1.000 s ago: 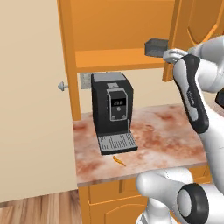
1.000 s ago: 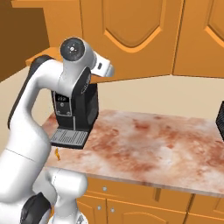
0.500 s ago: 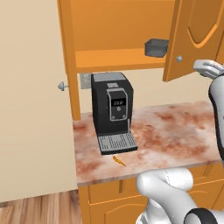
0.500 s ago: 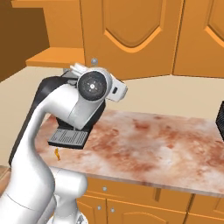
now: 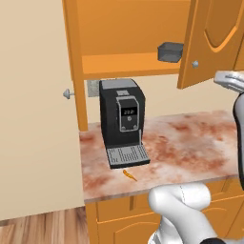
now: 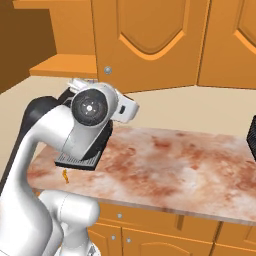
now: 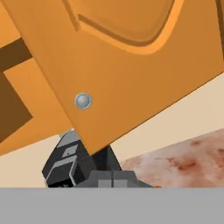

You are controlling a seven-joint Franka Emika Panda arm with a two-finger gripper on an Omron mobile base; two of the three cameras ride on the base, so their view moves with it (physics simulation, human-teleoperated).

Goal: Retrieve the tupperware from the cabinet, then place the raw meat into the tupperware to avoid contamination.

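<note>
End effector (image 7: 113, 183) is seen fully closed, nothing held, facing the open cabinet door (image 7: 131, 70) near its knob (image 7: 83, 101). Tupperware (image 5: 170, 51) is left on the cabinet shelf (image 5: 128, 65); raw meat (image 5: 129, 175) lies on the table (image 5: 190, 143) before the coffee machine (image 5: 121, 119). Risk is judged: the door could be struck on reaching in.

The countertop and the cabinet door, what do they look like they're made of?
The countertop looks like polished stone, maybe marble or granite: mottled cream with rusty red blotches. The cabinet door looks like orange-stained wood with a smooth finish and a raised arched panel; its round knob looks like silvery metal.
</note>
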